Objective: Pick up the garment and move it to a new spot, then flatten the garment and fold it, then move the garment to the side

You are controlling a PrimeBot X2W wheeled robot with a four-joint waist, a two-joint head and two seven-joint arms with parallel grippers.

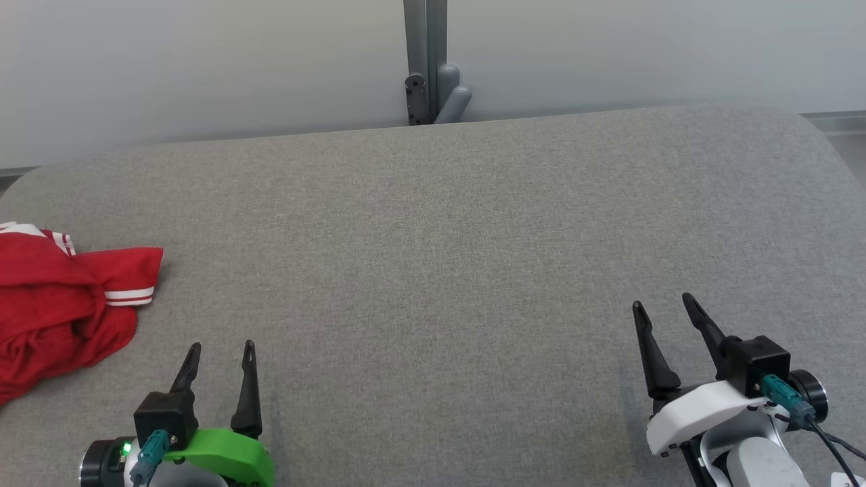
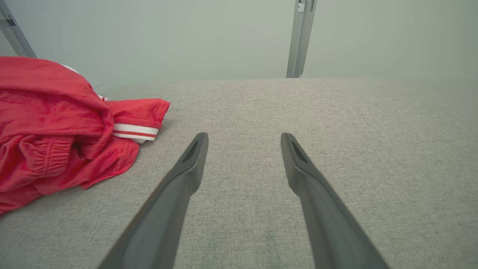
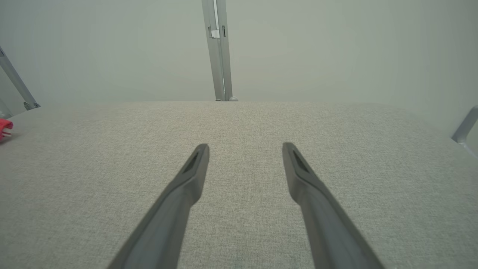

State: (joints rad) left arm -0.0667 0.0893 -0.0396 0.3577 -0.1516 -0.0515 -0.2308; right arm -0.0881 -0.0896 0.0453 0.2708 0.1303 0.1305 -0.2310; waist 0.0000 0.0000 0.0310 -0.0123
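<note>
Garment [image 1: 61,304], red with white-striped trim, lies crumpled at the far left of the grey padded table [image 1: 433,223], running out of the head view. Just to its right, the left gripper [image 1: 222,345] sits with fingers spread, holding nothing. Well apart at the far right, the right gripper [image 1: 662,302] is likewise spread and empty. Likely hazards: a pinch that catches only one loose layer of the bunched cloth, or a drag that snags its folds and leaves it twisted.
</note>
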